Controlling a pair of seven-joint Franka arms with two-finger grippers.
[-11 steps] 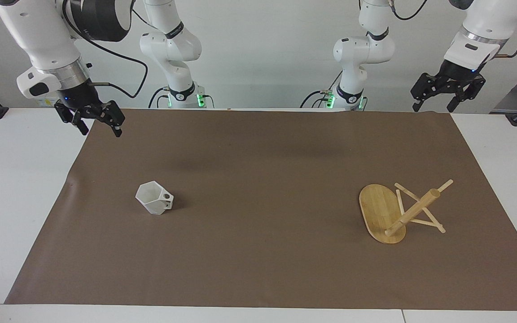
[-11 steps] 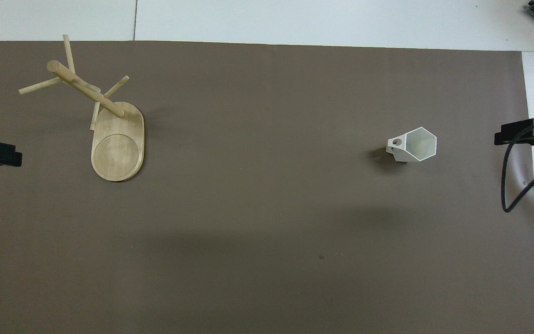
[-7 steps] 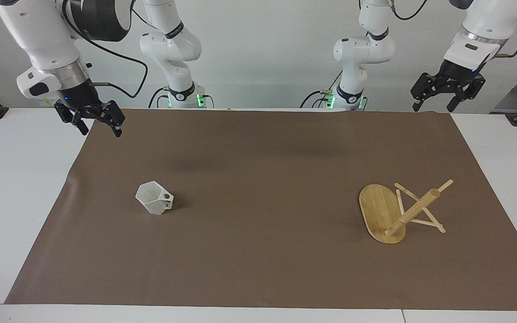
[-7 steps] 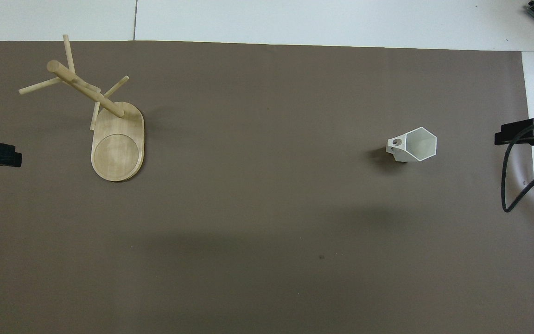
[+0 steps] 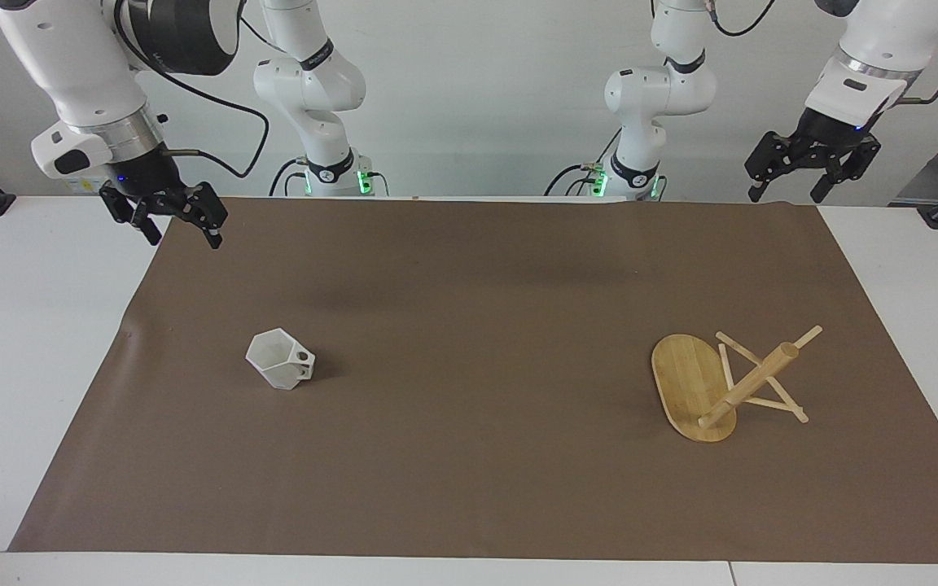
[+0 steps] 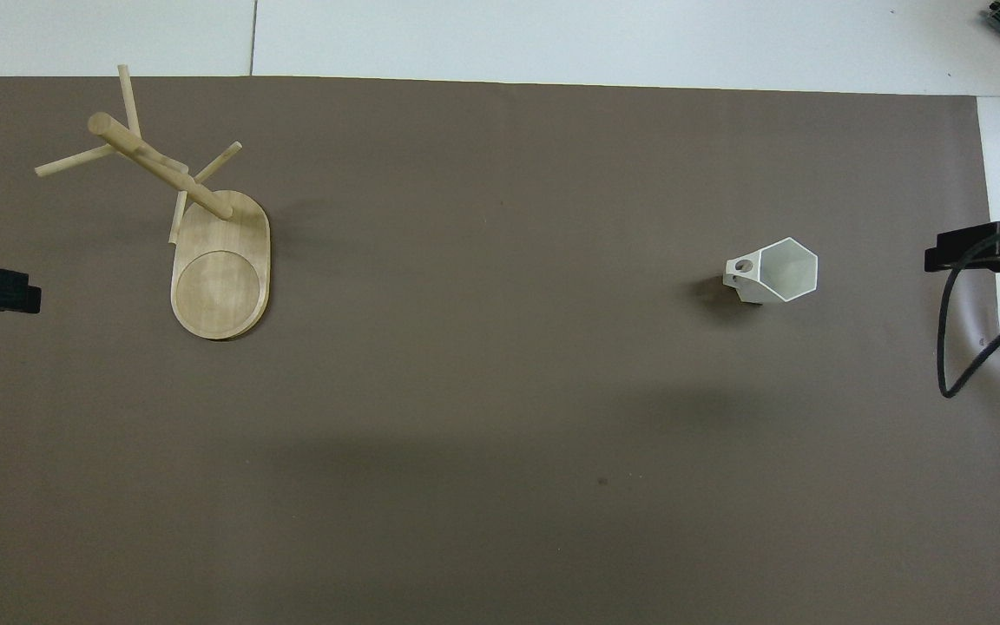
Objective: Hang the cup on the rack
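The cup (image 5: 280,360) stands upright on the brown mat (image 5: 477,325) toward the right arm's end of the bench (image 5: 29,342), its hexagonal mouth open upward and its blocky pierced handle turned toward the middle of the mat. The rack (image 5: 725,382) stands on the same mat toward the left arm's end, well apart from the cup; its oval base sits flat, its thick post rises from the end of the base that lies farther from the robots, and the thin pegs cross through the post with nothing hung on them. The right hand (image 5: 180,230) hangs in the air over the mat's side edge nearest the cup, fingers spread and holding nothing. The left hand (image 5: 786,189) hangs over the mat's side edge at the left arm's end of the bench, its fingers likewise spread apart and empty. Neither hand touches the cup or the rack.
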